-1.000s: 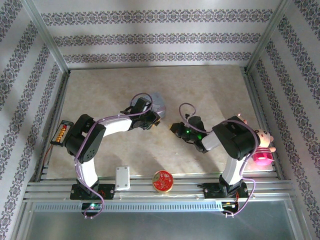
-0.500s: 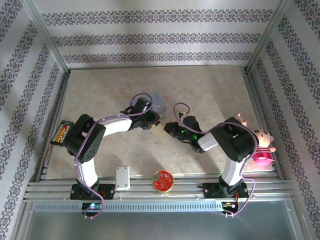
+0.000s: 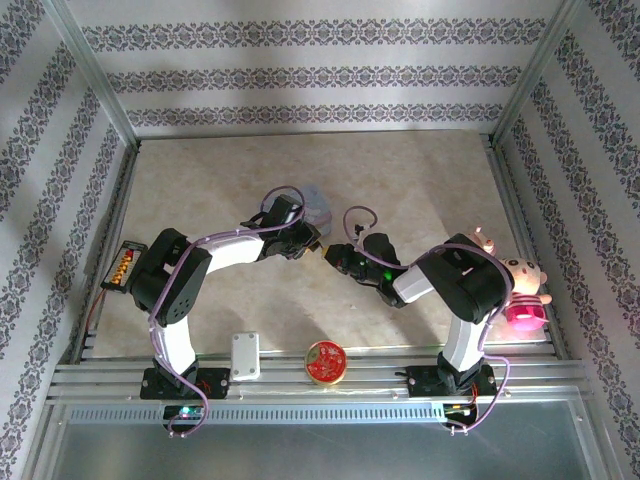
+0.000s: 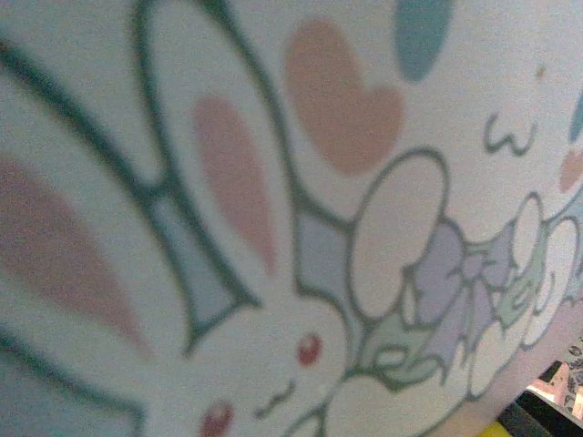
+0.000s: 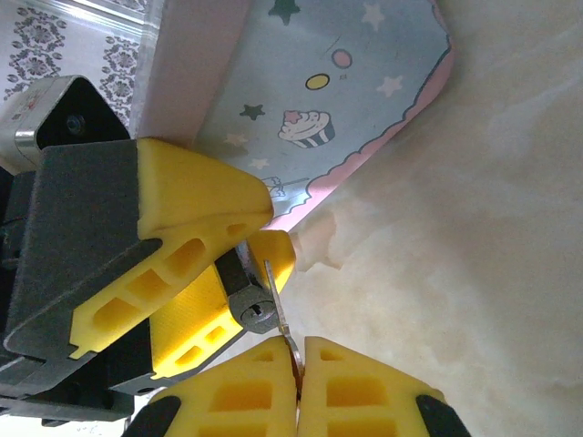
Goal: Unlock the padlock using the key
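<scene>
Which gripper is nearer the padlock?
Left. The left gripper clamps the padlock itself; the right gripper, shut on the key, sits just off it, key tip against it.

High rear view down over table point(image 3: 400, 180), both wrist views close on tin point(image 5: 337, 82)

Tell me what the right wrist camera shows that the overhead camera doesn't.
Right wrist camera: up close, the yellow right fingers pinch a thin key right at the small grey padlock, which the yellow left fingers hold. Overhead camera: the whole left arm and right arm, a pink plush toy, a round red tin and a white box. Both: the pale blue cartoon tin beside where the fingers meet.
</scene>
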